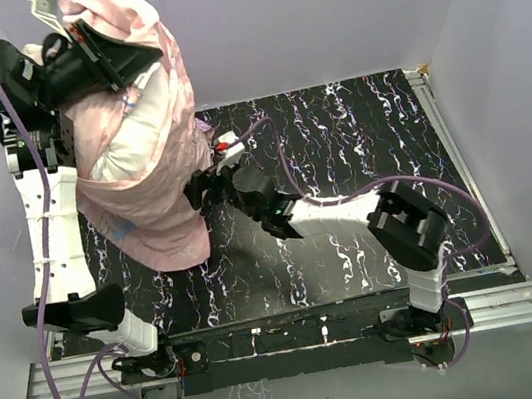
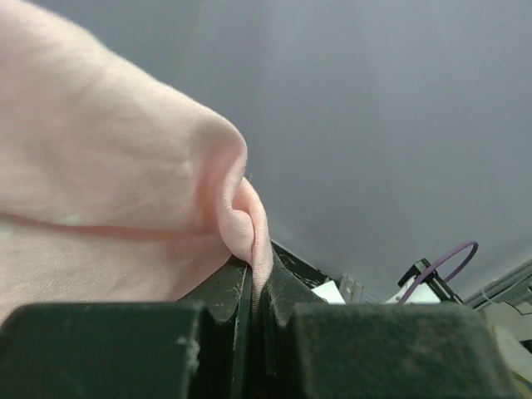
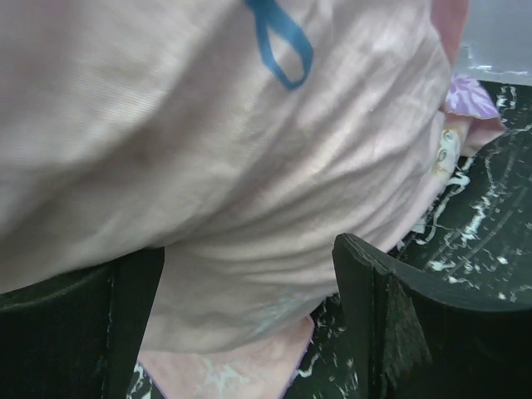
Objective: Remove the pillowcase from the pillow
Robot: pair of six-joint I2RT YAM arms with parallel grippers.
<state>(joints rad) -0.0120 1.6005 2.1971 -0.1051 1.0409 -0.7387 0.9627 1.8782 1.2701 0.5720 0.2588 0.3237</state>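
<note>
Left gripper (image 2: 259,281) is raised high at the far left, clenched tight on a fold of the pillowcase (image 1: 162,211) — the pale pink inside faces out and the sack hangs down from that pinch to the black marbled table (image 1: 359,144). The pillow (image 1: 132,119) sits inside the hanging bundle, its white bulk showing through the sack's opening at mid-height. Right gripper (image 3: 241,249) is low, at the bundle's right side — fingers (image 3: 374,307) spread wide and released, pink cloth bulging between them but not pinched. The printed purple outside peeks out at the bundle's edge, down near the table.
</note>
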